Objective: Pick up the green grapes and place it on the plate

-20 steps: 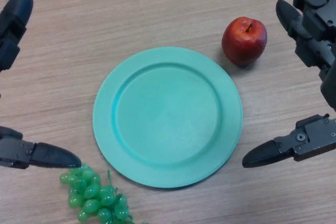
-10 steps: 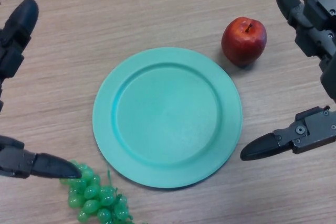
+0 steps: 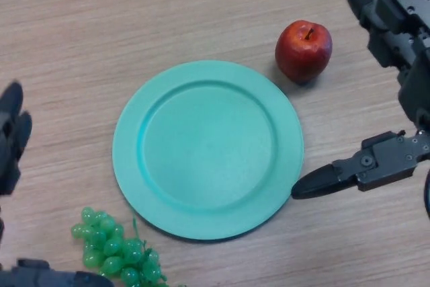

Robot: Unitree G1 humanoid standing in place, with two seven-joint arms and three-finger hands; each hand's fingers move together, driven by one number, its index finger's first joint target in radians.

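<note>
A bunch of green grapes (image 3: 114, 248) lies on the wooden table at the bottom left, just off the rim of the teal plate (image 3: 207, 147), which is bare. My left hand (image 3: 12, 140) is open at the left edge; its thumb shows at the bottom edge just left of the grapes, its fingers higher up, and it holds nothing. My right hand (image 3: 396, 38) is open at the right side, with its thumb tip close to the plate's right rim.
A red apple (image 3: 304, 51) stands on the table beyond the plate's upper right rim, near my right hand's fingers.
My left hand has drawn down and to the left, its thumb now at the bottom edge beside the grapes. The view has shifted slightly, and the right thumb is nearer the plate.
</note>
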